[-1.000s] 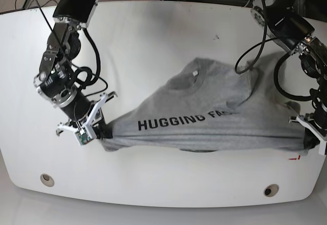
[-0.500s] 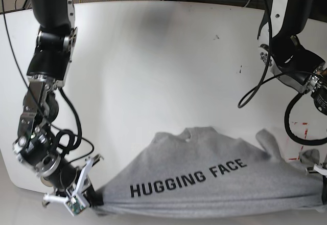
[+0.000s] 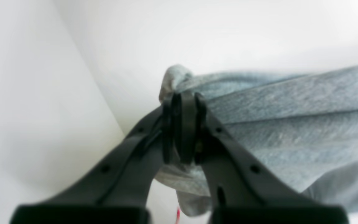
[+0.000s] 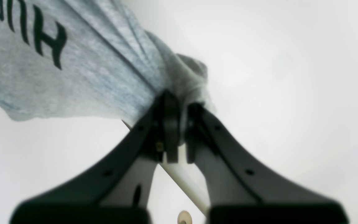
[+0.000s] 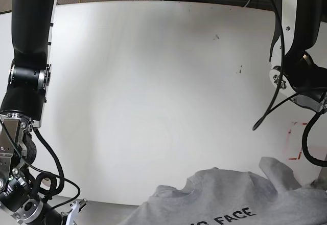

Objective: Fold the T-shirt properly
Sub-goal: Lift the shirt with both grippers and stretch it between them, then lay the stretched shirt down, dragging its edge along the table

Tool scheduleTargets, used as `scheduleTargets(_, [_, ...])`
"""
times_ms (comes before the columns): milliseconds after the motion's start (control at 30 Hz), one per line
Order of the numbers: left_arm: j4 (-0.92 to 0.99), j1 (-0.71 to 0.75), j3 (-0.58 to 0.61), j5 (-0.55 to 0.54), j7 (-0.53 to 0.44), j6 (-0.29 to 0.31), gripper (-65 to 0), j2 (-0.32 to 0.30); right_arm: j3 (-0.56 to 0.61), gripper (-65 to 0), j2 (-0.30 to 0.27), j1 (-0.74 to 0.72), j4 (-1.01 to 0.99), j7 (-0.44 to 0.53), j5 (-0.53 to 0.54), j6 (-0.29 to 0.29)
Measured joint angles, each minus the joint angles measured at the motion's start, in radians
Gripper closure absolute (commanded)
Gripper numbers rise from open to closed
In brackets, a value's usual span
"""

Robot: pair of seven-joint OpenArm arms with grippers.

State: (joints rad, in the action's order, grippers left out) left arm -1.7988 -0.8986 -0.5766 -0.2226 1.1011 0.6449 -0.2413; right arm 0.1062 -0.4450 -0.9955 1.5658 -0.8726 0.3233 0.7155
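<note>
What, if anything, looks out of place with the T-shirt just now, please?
The T-shirt is not laid flat: it hangs over the table's near edge, bunched where the left gripper and right gripper pinch it.

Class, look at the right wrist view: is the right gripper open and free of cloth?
No: the right gripper is shut on a bunched corner of the T-shirt.

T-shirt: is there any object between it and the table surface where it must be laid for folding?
Nothing visible stands in the way. The T-shirt is pinched by the left end effector and the right end effector, and the white table behind it shows only bare surface with a few small marks.
</note>
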Motion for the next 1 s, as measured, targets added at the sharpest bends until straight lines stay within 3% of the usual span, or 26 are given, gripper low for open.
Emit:
scheduleTargets(233, [0.000, 0.143, 0.001, -0.011, 0.023, 0.008, 0.0, 0.003, -0.029, -1.4, 0.003, 0.213, 0.088, -0.026, -0.005, 0.003])
scheduleTargets(633, [-0.024, 0.574, -0.037, -0.121, 0.029, 0.043, 0.0, 0.013, -0.238, -1.4, 0.091, 0.740, 0.265, -0.037, -0.023, -0.004])
scheduleTargets(833, [-0.034, 0.811, -0.043, -0.138, 0.028, 0.053, 0.0, 0.013, -0.307, -1.4, 0.150, 1.003, 0.286, 0.091, -0.030, -0.006])
scheduleTargets(1000, [-0.034, 0.962, -0.040, -0.138, -0.013, 0.059, 0.0, 0.013, -0.346, -1.4, 0.188, 1.164, 0.283, 0.133, -0.046, -0.008])
